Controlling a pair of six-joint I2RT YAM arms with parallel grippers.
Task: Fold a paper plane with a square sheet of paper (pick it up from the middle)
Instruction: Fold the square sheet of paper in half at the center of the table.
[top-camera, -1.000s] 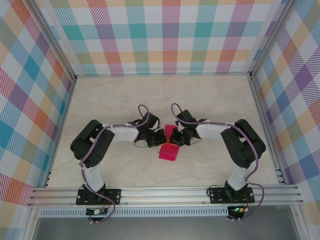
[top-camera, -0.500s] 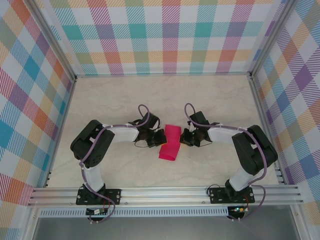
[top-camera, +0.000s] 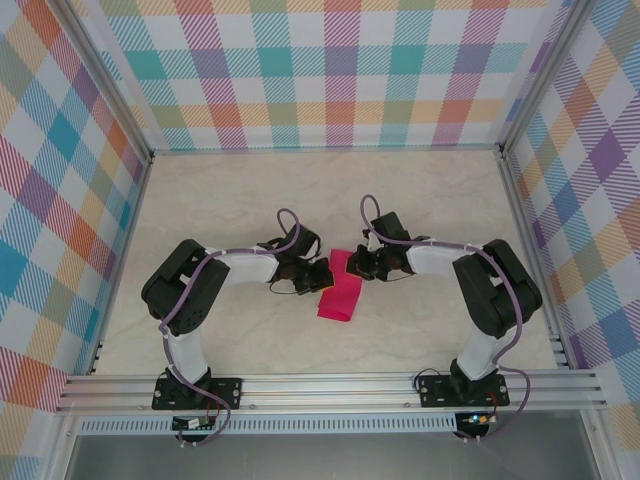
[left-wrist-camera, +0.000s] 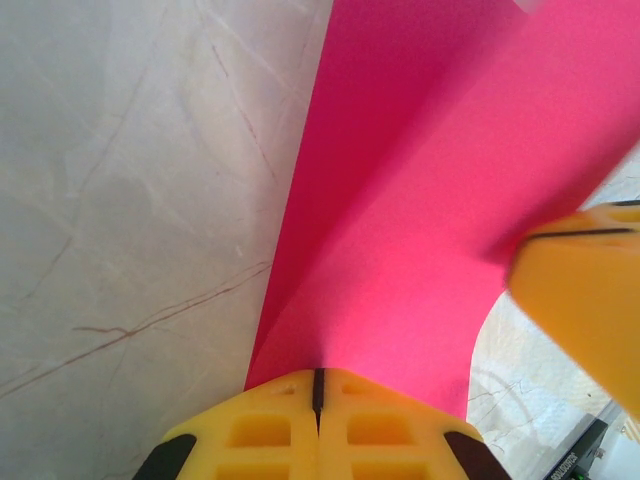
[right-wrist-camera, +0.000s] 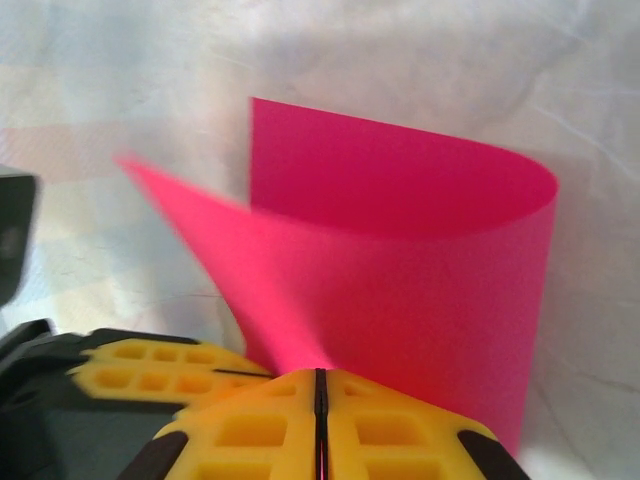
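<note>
The square sheet of paper is magenta-pink and curled over on itself, lying mid-table between the two arms. My left gripper is shut on its left side; in the left wrist view the yellow jaws pinch the sheet, which fans out ahead in two layers. From the right, my right gripper is shut and empty against the sheet; the right wrist view has its closed tips touching the sheet, which bends round in a loop. The two grippers are almost touching. The paper plane is out of view.
The marbled table is walled by checked panels on three sides, with an aluminium rail along the near edge carrying both arm bases. The right gripper's finger crowds the left wrist view.
The right gripper drew away to the right half a second ago, then came back left onto the sheet. The left gripper has stayed shut on the sheet in place.
</note>
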